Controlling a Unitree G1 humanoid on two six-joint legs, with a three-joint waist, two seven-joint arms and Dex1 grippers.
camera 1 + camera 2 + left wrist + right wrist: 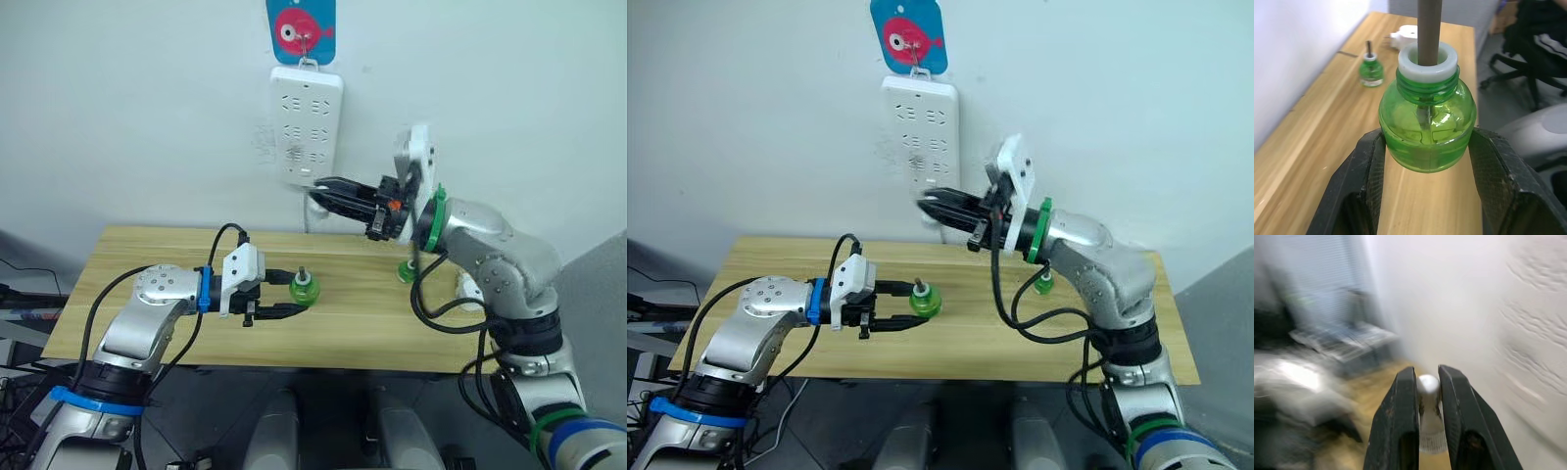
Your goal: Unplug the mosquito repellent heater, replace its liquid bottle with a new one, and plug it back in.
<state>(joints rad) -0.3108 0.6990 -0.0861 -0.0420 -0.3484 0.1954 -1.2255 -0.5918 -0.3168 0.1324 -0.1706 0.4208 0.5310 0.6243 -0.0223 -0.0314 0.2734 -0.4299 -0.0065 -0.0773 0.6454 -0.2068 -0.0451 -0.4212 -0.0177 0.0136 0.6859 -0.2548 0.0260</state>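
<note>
While the left gripper (290,299) squeezes a green bottle (1426,129) between its two fingers above the wooden table (147,257), the bottle stands upright with its wick pointing up, likely so nothing spills and it is ready for the swap. Farther back, a second green bottle (1371,71) waits on the table. Up by the wall, the right gripper (931,205) is clamped on a small clear and white bottle cap, just under the power strip (306,125), probably to carry it away.

Glossy green plastic bottle (1425,129), matt wooden table (1327,147)
</note>
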